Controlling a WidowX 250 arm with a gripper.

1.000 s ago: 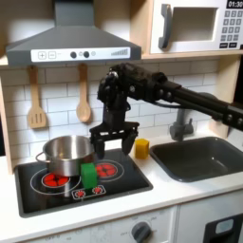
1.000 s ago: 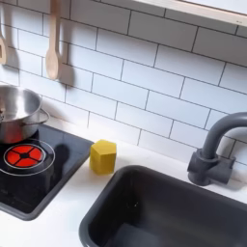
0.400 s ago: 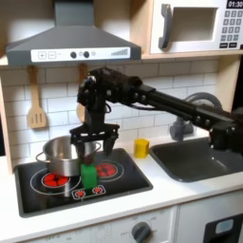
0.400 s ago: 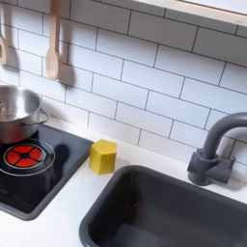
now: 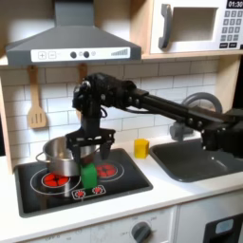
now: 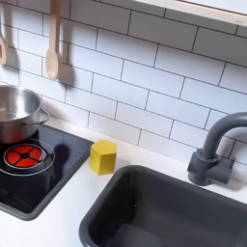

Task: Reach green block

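The green block [image 5: 88, 176] stands upright on the black stovetop [image 5: 38, 195] in the first exterior view, in front of the steel pot [image 5: 59, 155]. My gripper [image 5: 89, 151] hangs open right above the block, its fingers pointing down, one fingertip to either side of the block's top. Nothing is between the fingers. My black arm stretches in from the first exterior view's right, across the sink.
A small yellow block [image 5: 140, 147] [image 6: 102, 155] sits on the counter between stove and sink [image 5: 199, 163] [image 6: 164, 217]. Wooden utensils [image 5: 36, 102] hang on the tiled wall. A grey faucet [image 6: 214, 150] stands behind the sink. The pot [image 6: 14, 111] stands on the stovetop [image 6: 43, 178].
My gripper has swung to the first exterior view's left from beside the yellow thing and come down over the green block. The second exterior view is unchanged.
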